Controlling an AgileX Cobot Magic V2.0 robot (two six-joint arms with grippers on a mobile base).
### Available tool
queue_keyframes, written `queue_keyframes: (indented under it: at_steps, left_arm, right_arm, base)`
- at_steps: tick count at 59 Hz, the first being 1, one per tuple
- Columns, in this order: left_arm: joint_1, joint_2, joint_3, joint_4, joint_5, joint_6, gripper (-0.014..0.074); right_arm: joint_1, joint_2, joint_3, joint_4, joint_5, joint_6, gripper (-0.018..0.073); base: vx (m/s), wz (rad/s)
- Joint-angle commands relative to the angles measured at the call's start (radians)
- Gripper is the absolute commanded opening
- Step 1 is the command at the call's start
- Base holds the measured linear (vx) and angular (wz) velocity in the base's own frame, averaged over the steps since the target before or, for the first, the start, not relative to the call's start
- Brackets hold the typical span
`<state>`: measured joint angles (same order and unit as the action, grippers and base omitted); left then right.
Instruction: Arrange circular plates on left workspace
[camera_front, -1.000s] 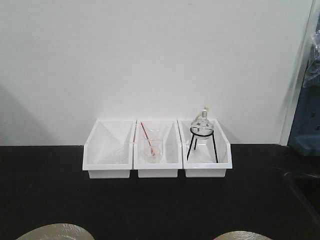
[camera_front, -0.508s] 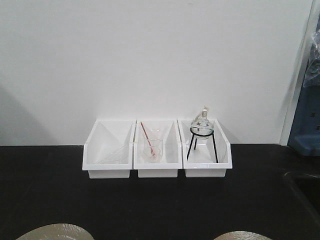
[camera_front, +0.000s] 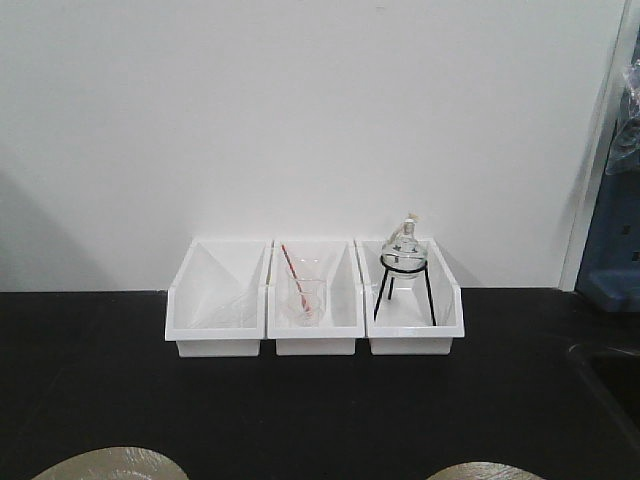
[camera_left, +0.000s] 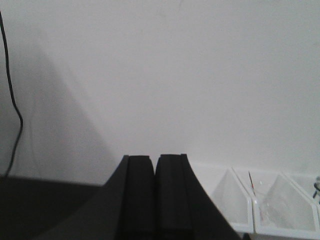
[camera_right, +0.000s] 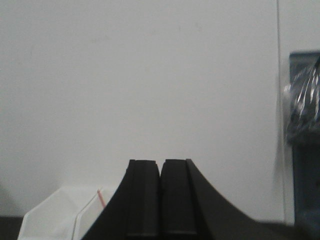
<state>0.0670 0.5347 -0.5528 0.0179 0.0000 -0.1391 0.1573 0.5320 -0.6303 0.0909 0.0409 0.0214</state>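
Two beige round plates lie on the black countertop (camera_front: 330, 410) at the bottom edge of the front view: the left plate (camera_front: 110, 465) and the right plate (camera_front: 485, 471). Only their far rims show. Neither gripper appears in the front view. In the left wrist view my left gripper (camera_left: 155, 162) is shut and empty, raised and pointing at the white wall. In the right wrist view my right gripper (camera_right: 161, 165) is shut and empty, also facing the wall. No plate shows in either wrist view.
Three white bins stand in a row against the wall: a left bin (camera_front: 218, 298) with something clear and thin in it, a middle bin (camera_front: 314, 300) with a glass beaker and red-tipped rod, a right bin (camera_front: 412, 298) with a flask on a black tripod. A sink basin (camera_front: 610, 385) sits at far right.
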Motion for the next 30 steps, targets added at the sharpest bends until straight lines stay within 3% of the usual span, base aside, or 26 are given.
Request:
queue_keyframes:
  at_steps: [1, 7, 12, 19, 25, 30]
  left_arm:
    - [-0.010, 0.138, -0.138, -0.011, 0.093, -0.088, 0.0002]
    - [-0.044, 0.255, -0.224, -0.047, 0.222, -0.072, 0.0002]
    - [-0.091, 0.343, -0.284, -0.157, 0.330, 0.039, 0.0002]
    - [-0.143, 0.444, -0.329, -0.443, 0.426, 0.314, 0.0002]
    - [-0.156, 0.536, -0.346, -0.786, 0.543, 0.608, 0.0002]
    - [-0.156, 0.606, -0.348, -1.041, 0.661, 0.796, 0.0002]
  right_arm:
    - [-0.002, 0.167, -0.131, 0.052, 0.106, 0.083, 0.0000]
    - [-0.002, 0.327, -0.226, 0.149, 0.251, 0.064, 0.0000]
    - [-0.002, 0.441, -0.282, 0.306, 0.356, -0.021, 0.0000]
    - [-0.002, 0.578, -0.342, 0.655, 0.493, -0.324, 0.0000]
    - [-0.002, 0.699, -0.373, 1.070, 0.677, -0.649, 0.0000]
    - [-0.002, 0.780, -0.374, 1.324, 0.812, -0.793, 0.0000]
  base:
    - [0.00, 0.00]
    - [0.00, 0.00]
    - [0.00, 0.00]
    - [0.00, 0.00]
    - [0.00, 0.00]
    - [0.00, 0.00]
